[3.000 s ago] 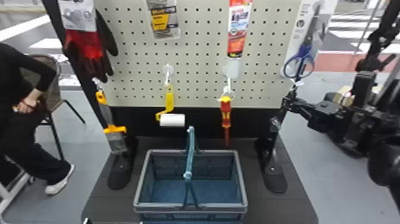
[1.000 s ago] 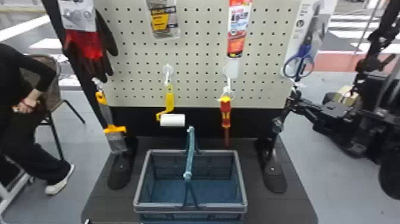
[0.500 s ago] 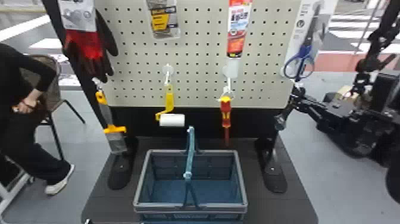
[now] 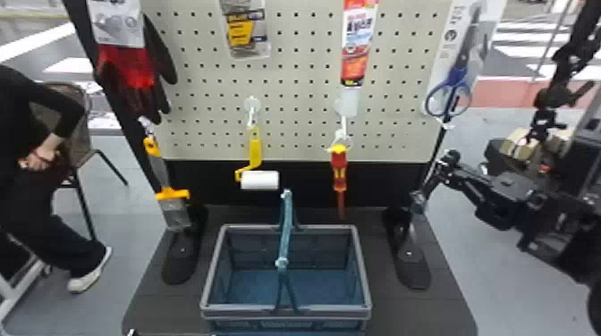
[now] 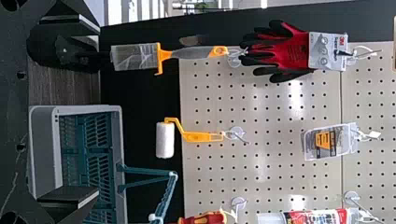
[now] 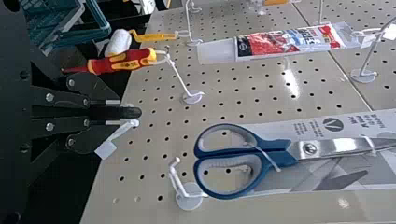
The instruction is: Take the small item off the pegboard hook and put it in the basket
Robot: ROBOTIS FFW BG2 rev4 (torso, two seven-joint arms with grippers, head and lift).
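the right hand (image 4: 433, 178) is clamped on a small black item (image 6: 133, 112) with a white tag, near the cream perforated pegboard (image 4: 299, 94), right of the blue-grey plastic basket (image 4: 241, 309); the left hand (image 4: 131, 332), near left, is apart

Bright, fairly even light falls on the pegboard (image 4: 295, 111), while the black panel (image 4: 205, 178) below it is dark. Beyond the pegboard's sides, the white crosswalk stripes (image 4: 80, 71) are brighter than the grey floor (image 4: 496, 290). In the left wrist view, pale glare streaks the pegboard's face; in the right wrist view, a narrow streak lies on it between the white-capped tube (image 6: 285, 44) and the scissors (image 6: 275, 154). The basket (image 4: 250, 309), below the pegboard, has a dim interior.
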